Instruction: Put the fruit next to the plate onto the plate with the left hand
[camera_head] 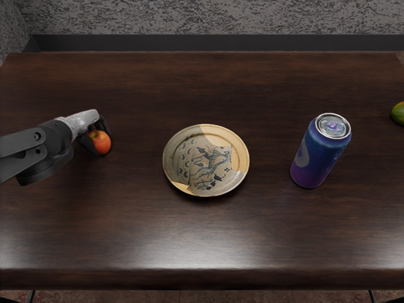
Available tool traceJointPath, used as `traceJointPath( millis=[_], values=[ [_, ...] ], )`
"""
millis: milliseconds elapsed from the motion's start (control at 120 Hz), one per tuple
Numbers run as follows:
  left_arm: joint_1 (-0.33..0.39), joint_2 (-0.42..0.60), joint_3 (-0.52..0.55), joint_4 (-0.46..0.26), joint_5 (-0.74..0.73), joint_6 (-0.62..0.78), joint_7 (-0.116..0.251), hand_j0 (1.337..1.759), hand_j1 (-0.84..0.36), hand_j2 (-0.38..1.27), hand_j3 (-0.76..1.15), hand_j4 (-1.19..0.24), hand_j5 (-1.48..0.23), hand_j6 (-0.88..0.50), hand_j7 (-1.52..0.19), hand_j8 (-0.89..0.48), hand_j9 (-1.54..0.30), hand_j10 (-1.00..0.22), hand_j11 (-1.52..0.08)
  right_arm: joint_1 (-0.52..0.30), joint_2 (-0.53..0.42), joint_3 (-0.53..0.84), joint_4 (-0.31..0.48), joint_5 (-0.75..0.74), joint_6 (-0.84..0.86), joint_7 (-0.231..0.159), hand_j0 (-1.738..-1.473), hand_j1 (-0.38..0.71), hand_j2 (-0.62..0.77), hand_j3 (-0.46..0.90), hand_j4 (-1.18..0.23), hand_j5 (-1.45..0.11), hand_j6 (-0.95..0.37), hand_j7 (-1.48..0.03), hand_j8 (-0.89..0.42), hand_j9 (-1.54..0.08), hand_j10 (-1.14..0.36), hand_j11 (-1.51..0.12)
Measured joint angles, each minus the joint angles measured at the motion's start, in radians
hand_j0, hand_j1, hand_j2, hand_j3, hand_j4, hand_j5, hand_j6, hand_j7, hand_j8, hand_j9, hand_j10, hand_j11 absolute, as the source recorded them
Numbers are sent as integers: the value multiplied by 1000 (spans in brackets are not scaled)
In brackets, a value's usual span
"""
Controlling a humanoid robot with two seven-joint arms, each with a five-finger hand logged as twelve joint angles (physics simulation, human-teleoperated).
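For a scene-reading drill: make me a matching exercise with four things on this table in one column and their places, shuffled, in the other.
Things:
1. apple
2. plate
3. can
4. green fruit

Places:
A. cut off by the picture's right edge
B. middle of the table
C. in the grasp of the left hand, left of the plate
D. standing right of the plate

Pairs: 1-C, 2-B, 3-D, 4-A

The right edge cuts off a green fruit (398, 113).
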Motion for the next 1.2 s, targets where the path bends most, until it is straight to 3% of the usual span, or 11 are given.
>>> traceJointPath(
  millis=[125, 192, 367, 442, 550, 683, 717, 967, 975, 1058, 1200],
  values=[
    [0, -1, 1, 1, -3, 1, 0, 1652, -254, 204, 0, -593, -805, -462, -825, -465, -845, -621, -845, 0, 0, 0, 0, 0, 0, 0, -1658, -331, -3, 0, -15, -20, -15, -20, -15, -20, -15, -20],
    [10, 0, 0, 0, 3, 3, 0, 1650, -265, 119, 0, -584, -834, -442, -867, -448, -888, -642, -888, 0, 0, 0, 0, 0, 0, 0, -1658, -331, -3, 0, -15, -20, -15, -20, -15, -20, -15, -20],
    [0, 0, -17, 0, -19, -1, 1, 1650, -225, 217, 0, -596, -892, -415, -919, -476, -930, -679, -928, 0, 0, 0, 0, 0, 0, 0, -1658, -331, -3, 0, -15, -20, -15, -20, -15, -20, -15, -20],
    [-26, 6, -69, 0, -107, -8, 1, 1650, -184, 175, 0, -598, -921, -448, -926, -484, -930, -683, -928, 0, 0, 0, 0, 0, 0, 0, -1658, -331, -3, 0, -15, -20, -15, -20, -15, -20, -15, -20],
    [-75, 7, -133, -1, -259, -20, 1, 1652, -227, 219, 0, -576, -920, -427, -917, -457, -918, -682, -916, 0, 0, 0, 0, 0, 0, 0, -1658, -331, -3, 0, -15, -20, -15, -20, -15, -20, -15, -20],
    [-77, -3, -244, -1, -457, -142, 1, 1654, -268, 291, 0, -553, -923, -412, -912, -444, -907, -681, -905, 0, 0, 0, 0, 1, 0, 0, -1658, -331, -3, 0, -15, -20, -15, -20, -15, -20, -15, -20],
    [-85, -37, -262, 0, -483, -169, 2, 1654, -274, 258, 0, -546, -921, -406, -910, -437, -903, -683, -899, 0, 0, 0, 0, 1, 0, 0, -1658, -331, -3, 0, -15, -19, -15, -20, -15, -20, -15, -20],
    [-81, -151, -304, -1, -558, -235, 1, 1657, -347, 489, 0, -552, -932, -394, -916, -418, -891, -681, -890, 0, 0, 0, 0, 1, 0, 0, -1658, -331, -3, 0, -15, -20, -15, -20, -15, -20, -15, -20],
    [-79, -159, -303, -1, -556, -235, 1, 1657, -347, 439, 0, -556, -926, -407, -914, -428, -891, -683, -889, 0, 0, 0, 0, 1, 0, 0, -1658, -331, -3, 0, -15, -20, -15, -20, -15, -20, -15, -20],
    [-69, -195, -290, -1, -561, -239, 1, 1658, -382, 572, 0, -557, -938, -385, -913, -416, -890, -683, -888, 0, 0, 0, 0, 1, 0, 0, -1658, -331, -3, 0, -15, -20, -15, -20, -15, -20, -15, -20],
    [-57, -220, -262, 0, -558, -240, 1, 1657, -375, 530, 0, -564, -940, -388, -916, -416, -894, -685, -892, 0, 0, 0, 0, 1, 0, 0, -1658, -331, -3, 0, -15, -20, -15, -20, -15, -20, -15, -20]
  ],
)
